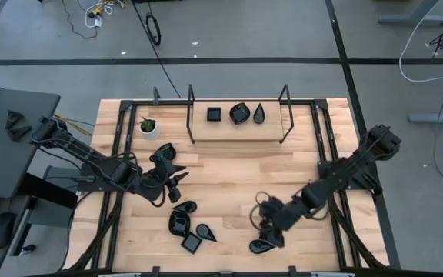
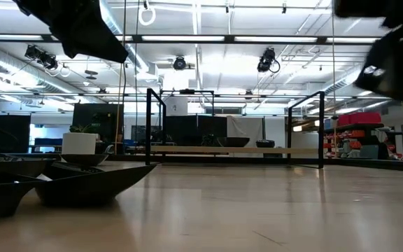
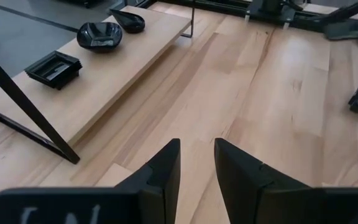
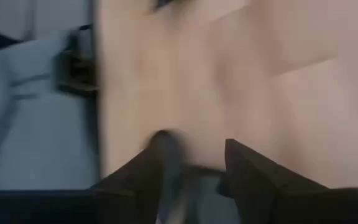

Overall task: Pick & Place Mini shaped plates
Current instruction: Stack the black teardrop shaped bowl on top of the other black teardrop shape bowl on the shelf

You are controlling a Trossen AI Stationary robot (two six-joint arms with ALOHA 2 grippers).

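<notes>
Three glossy black mini plates stand on the raised wooden shelf (image 1: 237, 127) at the far side: a square one (image 1: 214, 114), a round one (image 1: 239, 113) and a teardrop (image 1: 259, 114). Several more lie on the table near its front: a teardrop (image 1: 183, 206), a round one (image 1: 179, 223), another teardrop (image 1: 204, 231) and a square (image 1: 191, 242). One more teardrop plate (image 1: 261, 246) lies on the table right by my right gripper (image 1: 268, 231), whose fingers stand apart (image 4: 194, 165). My left gripper (image 3: 196, 165) hovers open over bare table left of centre, with nothing between its fingers. My right gripper slants down over the teardrop plate (image 1: 261, 246), which lies flat on the table. The wrist view is blurred, and I cannot tell whether the fingers touch the plate.
A small white pot with a green plant (image 1: 149, 127) stands on the table, well to the left of the shelf. Black metal posts (image 1: 284, 115) hold the shelf, and black rails (image 1: 325, 146) run along the table's sides. Bare wood lies between the shelf and the near plates.
</notes>
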